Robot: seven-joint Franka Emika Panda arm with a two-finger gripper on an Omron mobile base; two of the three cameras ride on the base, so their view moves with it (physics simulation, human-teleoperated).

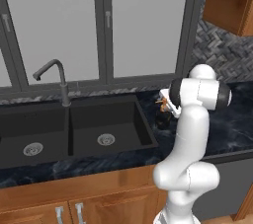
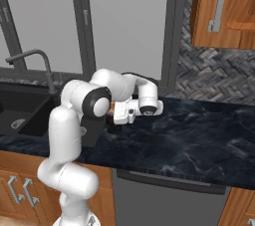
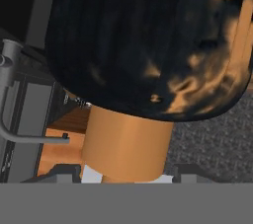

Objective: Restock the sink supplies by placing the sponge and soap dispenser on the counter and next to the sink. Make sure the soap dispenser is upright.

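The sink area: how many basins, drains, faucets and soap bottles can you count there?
Basins in the sink: 2
Steel drains: 2
Faucet: 1
Soap dispenser, on the counter right of the sink: 1
Total: 6

Dark, near-black soap bottle with orange-gold pump (image 3: 148, 45): no label, brand or lettering to be read.
Black marble-look stone counter (image 2: 189, 140): pale veins, no writing.
Brown wooden cabinet doors (image 1: 113, 203): plain fronts, no signs or numbers.
Black double-basin sink (image 1: 74, 129): no maker's mark legible.
Readable text overall: none.
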